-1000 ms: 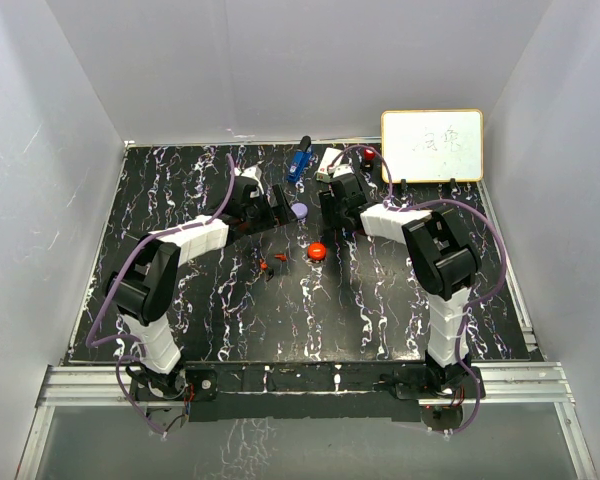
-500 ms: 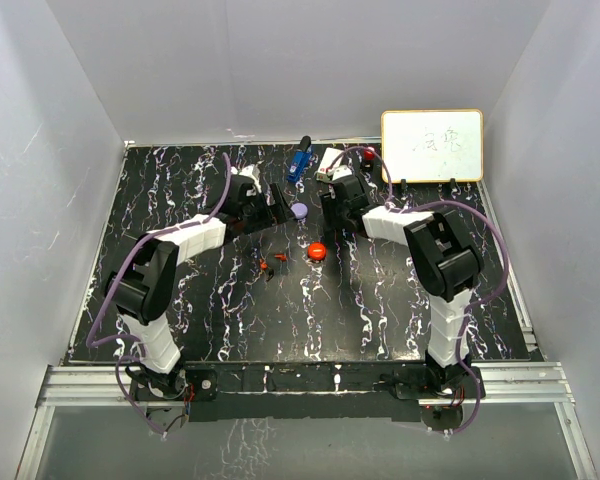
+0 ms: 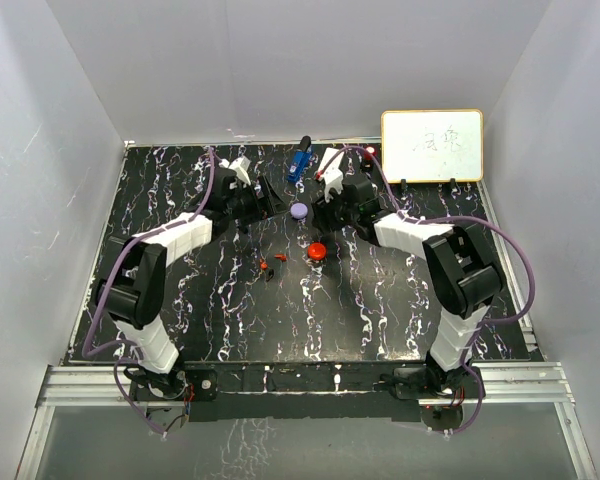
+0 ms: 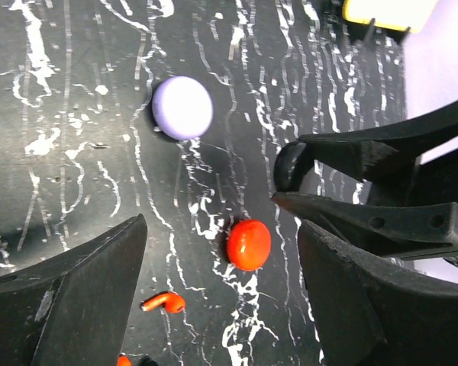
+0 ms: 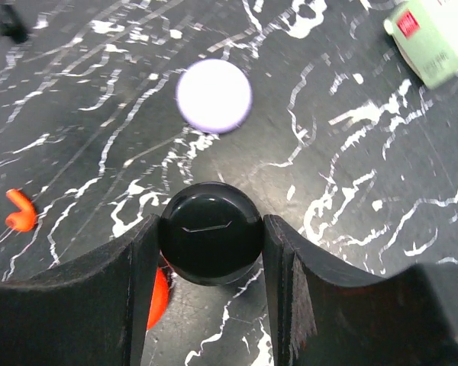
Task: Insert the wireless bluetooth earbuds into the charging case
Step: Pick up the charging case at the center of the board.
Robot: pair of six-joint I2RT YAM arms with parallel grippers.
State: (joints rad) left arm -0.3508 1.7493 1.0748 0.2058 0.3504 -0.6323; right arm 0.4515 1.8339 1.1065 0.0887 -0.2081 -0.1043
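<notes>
My right gripper point(image 5: 211, 252) is shut on a glossy black round charging case point(image 5: 210, 232) and holds it just above the table; in the top view it point(image 3: 322, 218) sits beside a lilac puck point(image 3: 299, 211). A red puck point(image 4: 249, 244) lies below it, partly hidden in the right wrist view point(image 5: 159, 299). My left gripper point(image 4: 223, 229) is open and empty, hovering left of the lilac puck. A red earbud point(image 4: 164, 303) lies near its left finger, a second red one point(image 4: 122, 360) at the frame's bottom edge. In the top view, red earbuds point(image 3: 265, 265) and a dark one point(image 3: 270, 277) lie left of the red puck point(image 3: 318, 250).
The lilac puck shows in both wrist views point(image 4: 182, 107) point(image 5: 214, 95). A whiteboard point(image 3: 432, 145) stands at the back right. A blue object point(image 3: 300, 160), a white and green box point(image 5: 431, 42) and a small red item point(image 3: 368, 153) lie near the back edge.
Both arms have risen, and the two grippers have tilted. The pucks and earbuds have not moved.
</notes>
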